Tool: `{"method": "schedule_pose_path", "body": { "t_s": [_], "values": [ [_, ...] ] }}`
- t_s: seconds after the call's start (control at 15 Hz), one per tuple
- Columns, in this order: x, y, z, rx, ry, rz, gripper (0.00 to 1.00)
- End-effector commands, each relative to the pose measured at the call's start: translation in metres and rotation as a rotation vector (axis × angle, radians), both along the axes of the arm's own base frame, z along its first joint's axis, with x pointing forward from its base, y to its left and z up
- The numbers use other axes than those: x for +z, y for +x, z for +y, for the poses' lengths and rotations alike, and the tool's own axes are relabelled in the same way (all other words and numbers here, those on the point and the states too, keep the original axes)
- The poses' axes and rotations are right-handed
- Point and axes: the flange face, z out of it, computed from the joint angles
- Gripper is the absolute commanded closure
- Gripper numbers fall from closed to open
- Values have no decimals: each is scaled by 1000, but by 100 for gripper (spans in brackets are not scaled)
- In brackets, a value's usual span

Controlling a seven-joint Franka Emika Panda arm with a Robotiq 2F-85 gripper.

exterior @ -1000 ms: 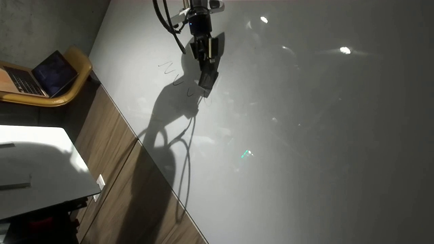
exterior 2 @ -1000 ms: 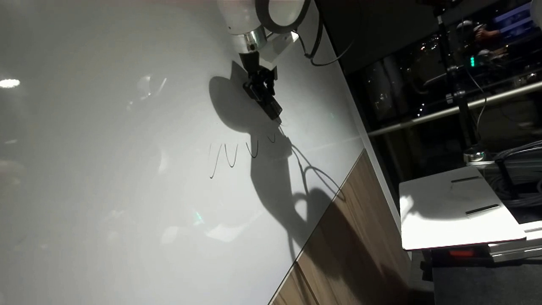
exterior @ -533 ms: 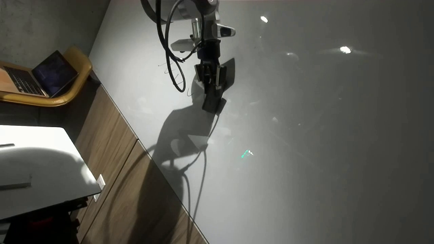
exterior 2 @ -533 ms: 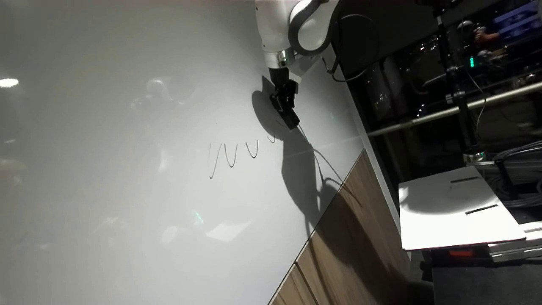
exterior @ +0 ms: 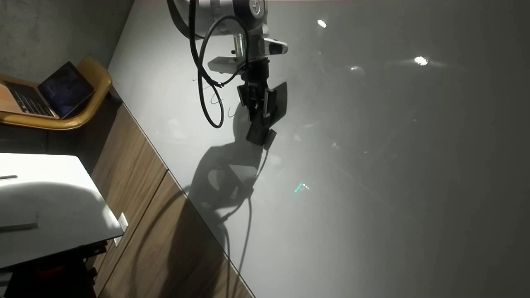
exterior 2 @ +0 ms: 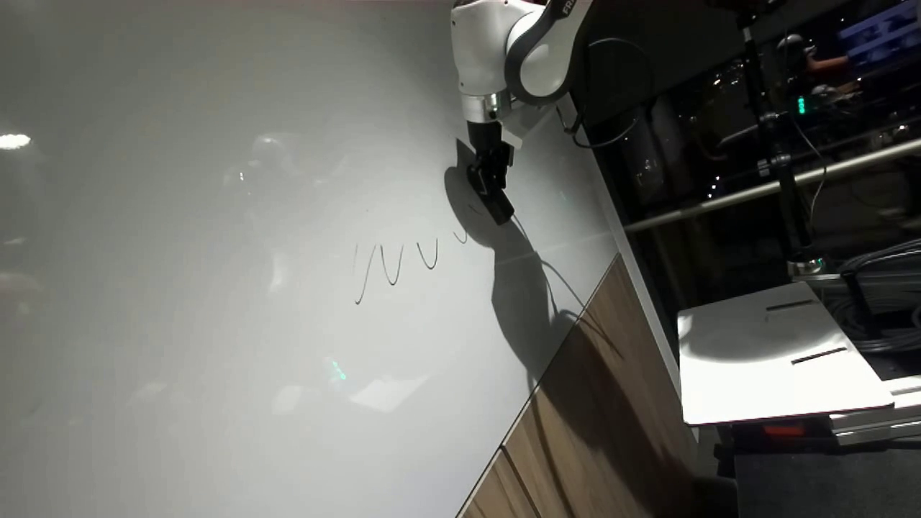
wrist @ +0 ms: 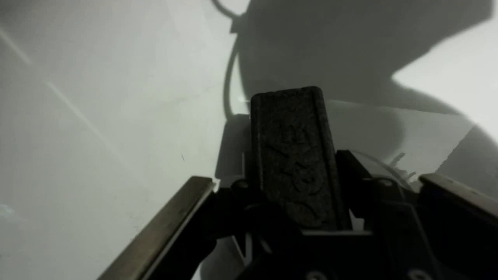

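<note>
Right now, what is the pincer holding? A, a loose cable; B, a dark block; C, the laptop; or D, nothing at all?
B: the wrist view shows a dark block clamped in the pincer, and it juts out from there in both exterior views too.

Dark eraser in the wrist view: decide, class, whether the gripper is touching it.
Touching: the wrist view shows the dark eraser held between the fingers of the gripper, one finger against its side without a gap.
</note>
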Motion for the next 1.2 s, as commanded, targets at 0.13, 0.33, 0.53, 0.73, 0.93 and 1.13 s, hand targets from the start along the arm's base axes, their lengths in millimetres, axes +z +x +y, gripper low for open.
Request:
{"method": "schedule_pose_path", "body": {
  "t_s": [0.13,0.33,0.53,0.73,0.93,1.13],
  "values": [
    [-8,17,63,82,60,-78,72],
    [-10,10,110,112,78,-85,72],
    [-9,5,161,150,92,-107,72],
    [-6,0,205,190,104,-130,72],
    [-2,-12,250,234,119,-144,72],
    [5,-25,296,288,133,-161,72]
  ]
}}
